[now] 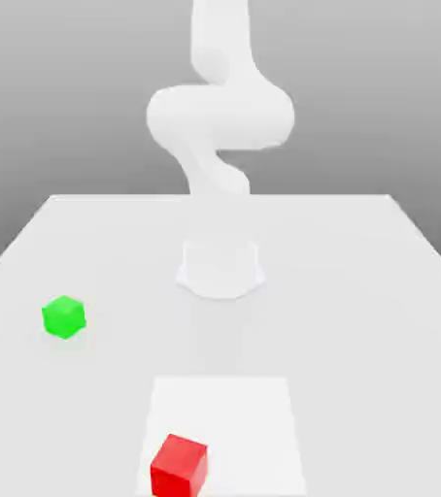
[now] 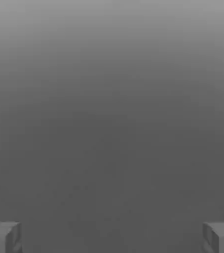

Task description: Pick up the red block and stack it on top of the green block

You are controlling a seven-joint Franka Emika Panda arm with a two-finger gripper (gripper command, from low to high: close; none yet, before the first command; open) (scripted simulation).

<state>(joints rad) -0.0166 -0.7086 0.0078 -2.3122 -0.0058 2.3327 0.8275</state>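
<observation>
A flat white matte tabletop (image 1: 380, 291) is seen w/ a paler white square patch (image 1: 254, 408) near its front edge. Behind, a plain grey bkgd wall (image 1: 59, 87) is lit evenly, graded darker downward.

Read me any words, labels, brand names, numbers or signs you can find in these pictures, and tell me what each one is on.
There are none to read.
The red block: plain faces, no text.
The green block: plain faces, no text.
The white table and the arm: no markings.
The tool, its fingers wide apart: no label or number.
</observation>
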